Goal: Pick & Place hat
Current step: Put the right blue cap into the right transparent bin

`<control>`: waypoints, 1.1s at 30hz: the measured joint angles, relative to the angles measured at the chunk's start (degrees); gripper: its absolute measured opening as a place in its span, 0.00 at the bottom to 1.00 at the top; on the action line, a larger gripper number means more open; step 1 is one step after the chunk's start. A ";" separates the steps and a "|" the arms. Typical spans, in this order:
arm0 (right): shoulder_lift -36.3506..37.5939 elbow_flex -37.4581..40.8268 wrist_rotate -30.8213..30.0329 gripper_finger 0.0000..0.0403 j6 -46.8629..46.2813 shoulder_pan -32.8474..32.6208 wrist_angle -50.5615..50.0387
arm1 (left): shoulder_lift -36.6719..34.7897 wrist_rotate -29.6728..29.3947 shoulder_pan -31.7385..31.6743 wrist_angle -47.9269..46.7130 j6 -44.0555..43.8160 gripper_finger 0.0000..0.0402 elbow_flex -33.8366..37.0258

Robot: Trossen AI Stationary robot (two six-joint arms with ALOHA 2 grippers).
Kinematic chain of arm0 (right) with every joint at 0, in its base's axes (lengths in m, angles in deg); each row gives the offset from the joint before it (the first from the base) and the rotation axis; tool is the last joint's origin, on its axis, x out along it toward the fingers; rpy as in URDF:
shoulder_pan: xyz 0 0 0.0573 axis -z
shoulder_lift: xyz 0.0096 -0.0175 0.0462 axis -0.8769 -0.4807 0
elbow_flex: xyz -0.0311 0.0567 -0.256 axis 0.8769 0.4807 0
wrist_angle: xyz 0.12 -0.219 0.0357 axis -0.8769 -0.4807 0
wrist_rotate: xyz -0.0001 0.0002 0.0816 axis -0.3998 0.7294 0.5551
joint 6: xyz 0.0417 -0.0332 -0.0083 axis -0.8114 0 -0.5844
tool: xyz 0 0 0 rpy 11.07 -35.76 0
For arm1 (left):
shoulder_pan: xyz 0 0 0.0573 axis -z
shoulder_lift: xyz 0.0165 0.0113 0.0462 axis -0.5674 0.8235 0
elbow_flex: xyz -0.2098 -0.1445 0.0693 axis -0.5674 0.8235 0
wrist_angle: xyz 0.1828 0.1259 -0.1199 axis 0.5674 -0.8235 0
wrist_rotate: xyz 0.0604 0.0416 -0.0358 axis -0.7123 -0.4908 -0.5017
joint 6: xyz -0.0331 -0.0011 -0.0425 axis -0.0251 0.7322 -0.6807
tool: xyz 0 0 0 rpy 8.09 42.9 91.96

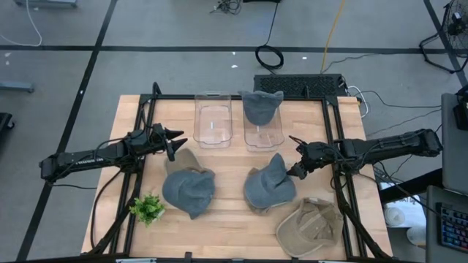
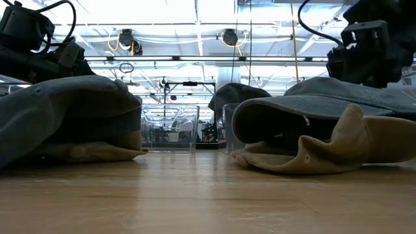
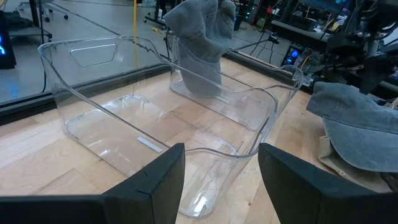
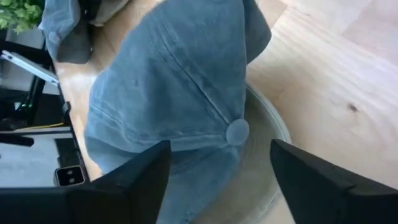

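Left end effector hovers over the bench just left of the left clear bin, fingers spread apart, nothing between them. Small green plant sits near the front left corner. Left grey cap lies on the bench in front of the left end effector, over a tan cap that shows broadly behind it.

Two clear plastic bins stand side by side at the back of the bench. Left clear bin: nothing inside, bare bottom seen through the walls. Right clear bin: a grey cap in the bin sits draped over its far end; its lower part is blurred through the plastic.

Middle grey cap lies on the bench in front of the right bin, crown toward the right end effector. That end effector hangs right at the cap's crown, fingers wide apart, gripping nothing; whether it touches the fabric I cannot tell. From its wrist camera the cap's crown and top button fill the view, cut off at the edges.

Tan cap lies at the front right, just inside the frame rail. From bench height the caps block most of the bins.
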 joint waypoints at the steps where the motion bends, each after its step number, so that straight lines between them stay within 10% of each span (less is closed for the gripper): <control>1: 0.26 0.81 0.52 0.70 0.03 0.24 1.09 | 0.00 0.00 0.00 0.00 0.00 0.53 0.01; 24: 1.90 13.34 9.86 0.78 1.70 3.23 31.24 | 0.00 0.00 0.00 0.00 0.00 0.53 0.02; 33: 1.90 13.40 12.33 0.57 1.77 3.27 32.63 | -0.01 0.00 0.00 0.00 -0.01 0.53 0.02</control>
